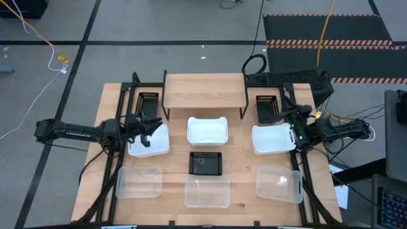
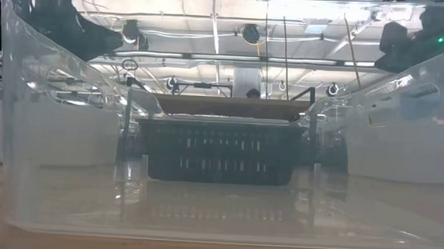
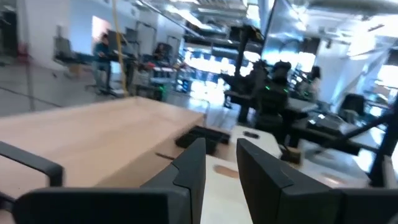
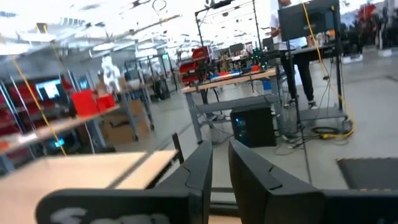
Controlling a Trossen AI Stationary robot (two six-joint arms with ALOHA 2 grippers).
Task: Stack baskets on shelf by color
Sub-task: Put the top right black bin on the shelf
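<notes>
Clear, white and slatted black baskets [image 1: 206,163] front the light-wood shelf [image 1: 204,91].

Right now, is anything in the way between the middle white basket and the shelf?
Nothing visible. In the high view, the middle white basket sits just in front of the shelf, with only bare table between them. The shelf top looks bare too. The two black baskets beside the shelf stand off to its sides.
</notes>
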